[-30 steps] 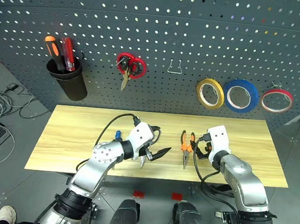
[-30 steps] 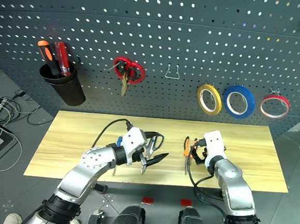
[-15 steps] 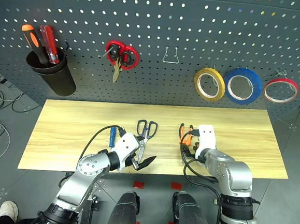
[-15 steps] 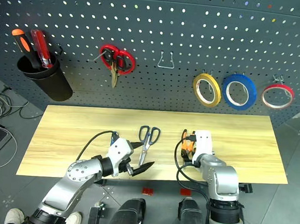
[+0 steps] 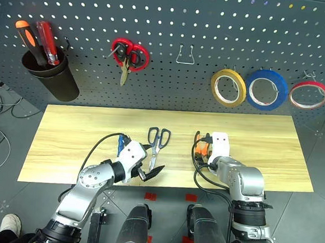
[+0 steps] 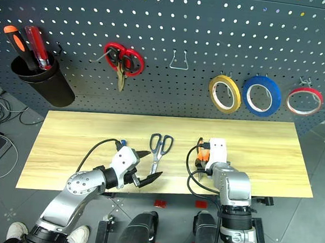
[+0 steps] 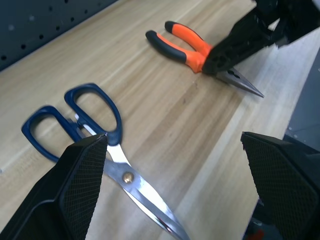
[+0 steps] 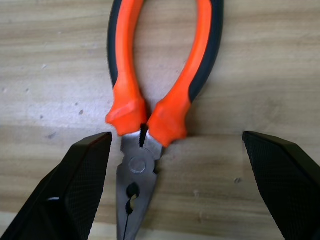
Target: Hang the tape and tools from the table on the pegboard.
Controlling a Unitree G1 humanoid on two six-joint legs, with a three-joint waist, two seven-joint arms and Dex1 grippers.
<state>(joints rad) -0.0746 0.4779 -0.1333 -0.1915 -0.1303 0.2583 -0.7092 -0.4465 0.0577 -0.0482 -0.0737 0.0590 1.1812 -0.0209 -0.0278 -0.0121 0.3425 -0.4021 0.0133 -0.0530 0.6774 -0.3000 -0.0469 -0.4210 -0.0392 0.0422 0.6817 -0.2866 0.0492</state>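
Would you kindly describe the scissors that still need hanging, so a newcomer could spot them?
On the wooden table below the pegboard, near its middle, lie the scissors, flat beside the orange-handled pliers. Their handles are dark blue; the other pair, already hanging, is red.

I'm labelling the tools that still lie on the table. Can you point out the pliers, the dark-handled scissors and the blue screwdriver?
pliers (image 8: 150,112): right wrist view, orange handle necks above the pivot.
dark-handled scissors (image 7: 97,112): left wrist view, a blue finger loop.
blue screwdriver (image 5: 120,145): left eye view, its handle.
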